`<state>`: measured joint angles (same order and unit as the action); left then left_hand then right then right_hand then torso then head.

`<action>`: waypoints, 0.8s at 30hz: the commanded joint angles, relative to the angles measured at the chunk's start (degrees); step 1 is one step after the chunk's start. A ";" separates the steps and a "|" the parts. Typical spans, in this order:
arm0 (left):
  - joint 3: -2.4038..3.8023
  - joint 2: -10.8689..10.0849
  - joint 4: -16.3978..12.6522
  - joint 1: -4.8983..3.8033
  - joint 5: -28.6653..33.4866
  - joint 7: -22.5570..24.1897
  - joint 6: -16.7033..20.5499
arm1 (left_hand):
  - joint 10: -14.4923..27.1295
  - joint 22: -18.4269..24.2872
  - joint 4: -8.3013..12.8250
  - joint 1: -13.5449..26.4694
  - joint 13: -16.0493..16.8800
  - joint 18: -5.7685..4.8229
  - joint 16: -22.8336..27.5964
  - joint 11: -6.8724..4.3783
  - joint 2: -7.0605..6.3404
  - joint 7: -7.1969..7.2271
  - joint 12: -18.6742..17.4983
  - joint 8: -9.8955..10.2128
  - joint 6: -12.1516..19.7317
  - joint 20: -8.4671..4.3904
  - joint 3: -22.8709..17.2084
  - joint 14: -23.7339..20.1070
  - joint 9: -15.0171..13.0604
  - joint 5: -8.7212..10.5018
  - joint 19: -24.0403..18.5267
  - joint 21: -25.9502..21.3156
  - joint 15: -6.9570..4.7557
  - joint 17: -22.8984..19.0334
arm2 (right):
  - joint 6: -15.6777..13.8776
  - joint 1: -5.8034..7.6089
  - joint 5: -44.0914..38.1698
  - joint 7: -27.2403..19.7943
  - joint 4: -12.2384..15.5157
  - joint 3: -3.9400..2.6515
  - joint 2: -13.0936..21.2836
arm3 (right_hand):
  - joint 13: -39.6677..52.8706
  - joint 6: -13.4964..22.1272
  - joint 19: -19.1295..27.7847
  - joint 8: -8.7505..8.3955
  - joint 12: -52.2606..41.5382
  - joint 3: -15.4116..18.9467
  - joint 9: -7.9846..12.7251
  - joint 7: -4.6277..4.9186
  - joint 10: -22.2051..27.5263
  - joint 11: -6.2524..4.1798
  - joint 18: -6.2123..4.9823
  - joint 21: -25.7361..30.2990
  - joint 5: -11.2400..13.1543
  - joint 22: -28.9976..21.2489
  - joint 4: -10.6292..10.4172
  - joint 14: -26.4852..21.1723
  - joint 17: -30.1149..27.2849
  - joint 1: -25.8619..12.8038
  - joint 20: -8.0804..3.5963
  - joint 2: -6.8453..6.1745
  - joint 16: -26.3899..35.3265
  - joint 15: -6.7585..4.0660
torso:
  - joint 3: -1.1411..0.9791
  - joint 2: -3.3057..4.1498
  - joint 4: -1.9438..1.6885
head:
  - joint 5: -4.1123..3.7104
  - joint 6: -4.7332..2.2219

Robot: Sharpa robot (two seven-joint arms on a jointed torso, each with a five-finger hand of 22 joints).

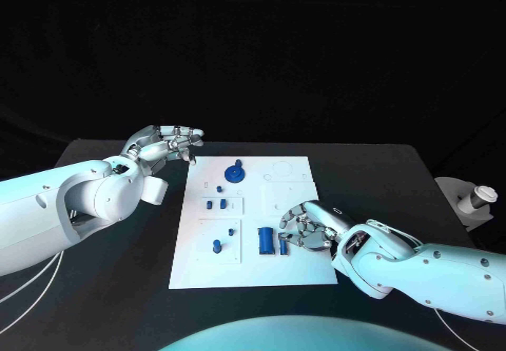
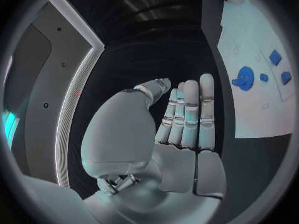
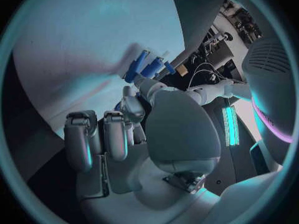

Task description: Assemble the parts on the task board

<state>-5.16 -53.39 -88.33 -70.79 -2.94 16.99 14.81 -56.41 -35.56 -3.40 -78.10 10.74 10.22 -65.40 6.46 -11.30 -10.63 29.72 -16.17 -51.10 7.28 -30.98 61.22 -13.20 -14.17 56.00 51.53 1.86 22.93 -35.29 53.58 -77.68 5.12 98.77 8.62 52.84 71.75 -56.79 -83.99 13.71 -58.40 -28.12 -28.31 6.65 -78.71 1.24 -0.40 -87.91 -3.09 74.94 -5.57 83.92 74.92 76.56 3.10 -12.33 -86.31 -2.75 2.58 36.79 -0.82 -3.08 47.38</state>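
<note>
Above the task board, the right hand pinches a blue part; left hand empty, fingers straight.

Black table, small white stand with a cup-like top at its right edge

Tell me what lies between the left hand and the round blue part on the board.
In the head view, only bare white board lies between the left hand and the round blue part.

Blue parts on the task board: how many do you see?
8. A round one at the far end; one just nearer; a pair; two small; two long by the right hand, whose fingers may hide more.
</note>
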 commanded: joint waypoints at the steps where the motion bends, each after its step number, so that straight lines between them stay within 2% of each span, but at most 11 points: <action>1: 0.04 0.05 -0.12 -0.03 -0.14 0.19 -0.75 | 0.39 0.05 -0.33 0.19 0.07 0.32 -0.01 -0.10 0.45 0.04 0.32 -0.20 0.23 0.30 -0.11 -0.21 -0.01 -0.03 0.16 -0.32 0.29 -0.09 | -0.04 -0.15 -2.14 0.18 0.00 0.06 -0.03 | 0.23 -0.60 -5.29 0.39 -0.63 0.16 -0.25 -0.38 -0.17 0.19 -0.02 -0.14 0.25 14.49 0.47 4.15 5.87 0.08 0.34 -0.45 0.19 0.26 | -0.01 0.00 0.02 | 0.04 0.09; 6: 0.04 0.04 -0.09 -0.03 -0.14 0.09 -0.77 | 0.43 0.06 -0.38 0.22 0.06 0.31 -0.01 -0.09 0.47 0.02 0.33 -0.18 0.28 0.31 -0.12 -0.22 0.00 -0.03 0.15 -0.34 0.30 -0.10 | -0.13 -0.22 -1.89 -0.02 0.18 0.06 0.04 | 0.84 -3.05 -5.42 2.46 -1.89 0.20 -1.12 -1.43 -0.67 -0.59 0.05 -0.49 0.24 14.59 0.72 4.22 6.21 0.09 0.10 0.46 0.07 -0.30 | -0.02 0.02 0.01 | 0.08 0.08; 7: 0.04 0.04 -0.08 -0.03 -0.14 0.08 -0.77 | 0.43 0.06 -0.38 0.22 0.06 0.31 -0.01 -0.09 0.47 0.02 0.33 -0.18 0.28 0.31 -0.12 -0.22 0.00 -0.03 0.15 -0.34 0.30 -0.10 | -0.15 -0.23 -1.77 -0.08 0.21 0.06 0.06 | 1.15 -4.06 -5.49 3.38 -2.50 0.09 -1.52 -1.97 -0.95 -0.99 0.09 -0.68 0.24 14.64 0.77 4.25 6.38 0.16 -0.09 0.91 0.00 -0.60 | -0.01 0.02 0.01 | 0.08 0.08; 9: 0.04 0.03 -0.07 -0.03 -0.14 0.06 -0.76 | 0.43 0.06 -0.38 0.22 0.06 0.31 -0.01 -0.09 0.47 0.02 0.33 -0.18 0.28 0.31 -0.12 -0.22 0.00 -0.03 0.15 -0.34 0.30 -0.10 | -0.04 -0.24 -1.53 -0.15 0.27 0.06 0.10 | 1.21 -4.34 -5.50 3.78 -2.65 0.06 -1.70 -2.20 -1.02 -1.18 0.09 -0.72 0.24 14.66 0.72 4.28 6.49 0.05 -0.23 1.13 -0.04 -0.76 | -0.01 0.00 -0.02 | 0.09 0.09; 11: 0.03 0.03 -0.07 -0.03 -0.14 0.04 -0.76 | 0.47 0.07 -0.43 0.26 0.06 0.31 -0.01 -0.07 0.49 0.00 0.34 -0.17 0.32 0.32 -0.13 -0.23 0.01 -0.03 0.15 -0.36 0.31 -0.10 | 0.47 -0.26 -1.18 -0.20 0.37 0.06 0.16 | 1.22 -4.28 -5.54 4.31 -2.79 0.26 -1.95 -2.51 -1.16 -1.48 0.11 -0.81 0.24 14.68 -0.21 4.31 6.63 -1.20 -0.51 1.78 -0.09 -1.03 | -0.02 0.00 -0.03 | 0.14 0.12; 13: 0.03 0.01 -0.06 -0.03 -0.14 0.03 -0.75 | 0.47 0.07 -0.43 0.26 0.06 0.31 -0.01 -0.07 0.49 0.00 0.34 -0.17 0.32 0.32 -0.13 -0.23 0.01 -0.03 0.15 -0.36 0.31 -0.10 | 1.15 -0.27 -0.79 -0.20 0.47 0.06 0.21 | 1.18 -4.15 -5.54 4.39 -2.76 0.46 -1.99 -2.51 -1.17 -1.47 0.11 -0.80 0.24 14.68 -0.60 4.30 6.58 -1.77 -0.58 1.83 -0.07 -1.07 | -0.02 0.00 -0.02 | 0.16 0.15; 14: 0.03 0.01 -0.06 -0.03 -0.14 0.02 -0.75 | 0.47 0.07 -0.43 0.26 0.06 0.31 -0.01 -0.07 0.49 0.00 0.34 -0.17 0.32 0.32 -0.13 -0.23 0.01 -0.03 0.15 -0.36 0.31 -0.10 | 1.39 -0.28 -0.68 -0.19 0.51 0.06 0.23 | 0.90 -3.56 -5.47 4.35 -2.35 1.05 -1.97 -2.38 -1.04 -1.38 0.07 -0.61 0.12 14.62 -1.97 4.28 6.46 -3.56 -0.64 1.98 0.00 -1.04 | 0.00 0.00 -0.02 | 0.16 0.16; 18: 0.03 0.01 -0.05 -0.03 -0.14 0.01 -0.73 | 0.50 0.08 -0.49 0.30 0.06 0.31 -0.02 -0.05 0.51 -0.02 0.35 -0.16 0.34 0.33 -0.13 -0.24 0.02 -0.03 0.14 -0.38 0.33 -0.10 | 2.01 -0.31 -0.35 -0.12 0.57 0.06 0.28 | 0.77 -3.08 -5.48 4.42 -2.25 1.45 -1.95 -2.32 -1.01 -1.35 0.08 -0.63 -0.13 14.63 -3.13 4.27 6.41 -4.80 -0.68 2.11 0.04 -1.04 | 0.03 0.00 0.02 | 0.18 0.13; 24: 0.03 0.02 -0.07 -0.03 -0.14 0.01 -0.68 | 0.56 0.11 -0.67 0.42 0.06 0.30 -0.03 -0.02 0.63 -0.04 0.39 -0.16 0.39 0.36 -0.16 -0.26 0.02 -0.05 0.14 -0.43 0.36 -0.10 | 2.46 -0.33 -0.17 0.20 0.12 0.06 0.17 | 0.54 -2.56 -5.38 4.36 -1.93 1.64 -1.88 -2.21 -0.86 -1.29 0.02 -0.36 -0.21 14.55 -3.72 4.24 6.29 -5.25 -0.68 2.03 0.11 -1.01 | 0.01 -0.02 -0.02 | 0.16 0.05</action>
<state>-5.17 -53.43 -88.29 -70.79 -2.94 16.77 14.82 -56.42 -35.52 -3.89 -77.87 10.74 10.22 -65.40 6.46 -11.07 -10.63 29.72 -16.17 -51.11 7.28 -31.14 61.01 -13.21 -14.17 56.00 51.31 2.06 22.88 -34.63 53.38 -77.96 5.08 98.96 8.61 53.07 72.31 -59.68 -84.00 17.95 -60.43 -26.49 -30.24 4.57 -79.75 0.21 -0.40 -88.41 -3.09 74.93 -9.04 84.04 74.91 71.92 2.66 -10.41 -86.30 -3.29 2.59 36.79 -0.82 -2.89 47.48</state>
